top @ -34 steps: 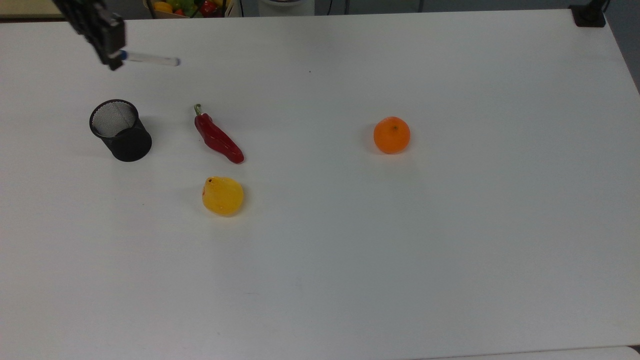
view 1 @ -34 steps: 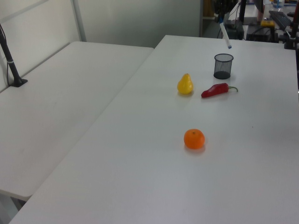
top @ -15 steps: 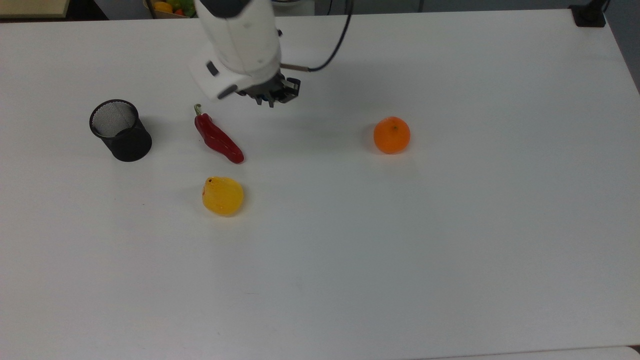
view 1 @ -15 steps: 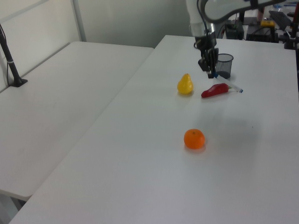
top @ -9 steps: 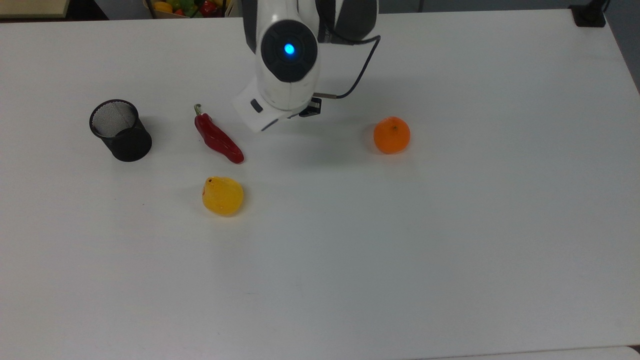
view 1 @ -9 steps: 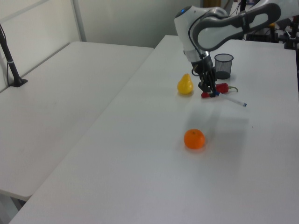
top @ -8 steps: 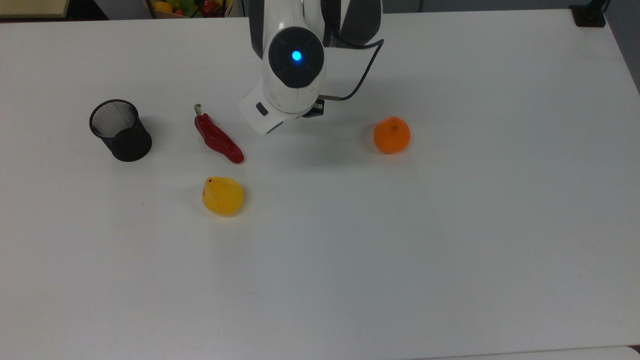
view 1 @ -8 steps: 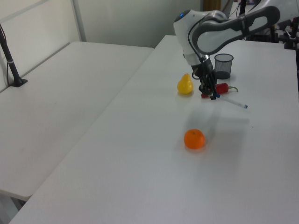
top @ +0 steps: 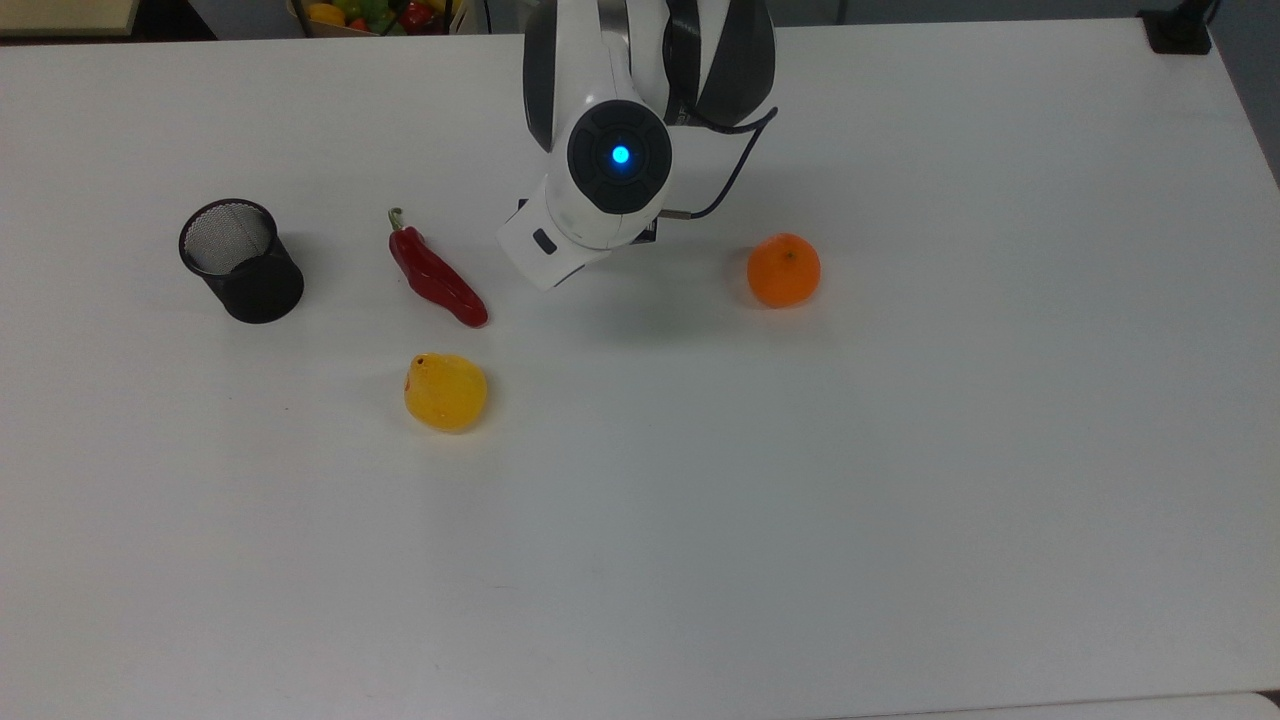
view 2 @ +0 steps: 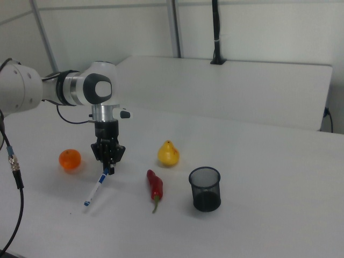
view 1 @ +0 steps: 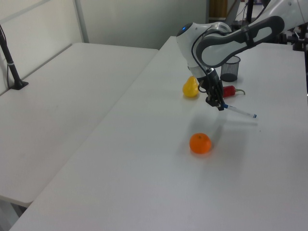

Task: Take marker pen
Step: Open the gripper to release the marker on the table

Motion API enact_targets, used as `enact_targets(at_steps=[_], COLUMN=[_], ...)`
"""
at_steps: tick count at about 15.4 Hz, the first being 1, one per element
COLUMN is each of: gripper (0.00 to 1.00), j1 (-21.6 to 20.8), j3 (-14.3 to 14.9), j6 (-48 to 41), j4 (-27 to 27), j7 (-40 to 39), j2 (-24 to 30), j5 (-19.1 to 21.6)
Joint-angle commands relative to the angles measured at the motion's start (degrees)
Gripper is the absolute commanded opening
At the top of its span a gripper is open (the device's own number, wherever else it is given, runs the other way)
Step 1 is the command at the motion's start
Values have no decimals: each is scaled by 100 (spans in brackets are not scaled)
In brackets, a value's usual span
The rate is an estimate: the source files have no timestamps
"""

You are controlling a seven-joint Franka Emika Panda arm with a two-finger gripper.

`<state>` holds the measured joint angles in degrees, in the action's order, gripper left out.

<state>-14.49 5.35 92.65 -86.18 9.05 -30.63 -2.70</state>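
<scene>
on my screens i count one marker pen (view 2: 95, 189), one red chilli (top: 436, 272), one yellow pear (top: 445, 392), one orange (top: 783, 270) and one black mesh cup (top: 241, 260), all spread over the white bench (top: 900, 450). the end effector (view 2: 107, 171) is closed on the marker pen at its blue-capped end, and the white barrel slants down and away from it above the bench, between the orange and the chilli in the right view; whether the free tip touches the surface i cannot tell. in the top view the arm's wrist (top: 600, 190) covers both the end effector and the pen. in the left view the arm hides part of the pear and part of the chilli.
</scene>
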Motion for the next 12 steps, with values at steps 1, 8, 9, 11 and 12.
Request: enact_targets(at_steps=[1, 8, 9, 11, 12], gripper=[36, 63, 73, 100, 100], j1=[-81, -89, -81, -19, 16], j3=[80, 89, 89, 89, 89], j6=[183, 218, 209, 166, 157], j4=[-119, -110, -101, -101, -110], j7=[-70, 0, -9, -87, -140], j2=[57, 13, 39, 188, 302], j5=[-99, -117, -117, -117, -108])
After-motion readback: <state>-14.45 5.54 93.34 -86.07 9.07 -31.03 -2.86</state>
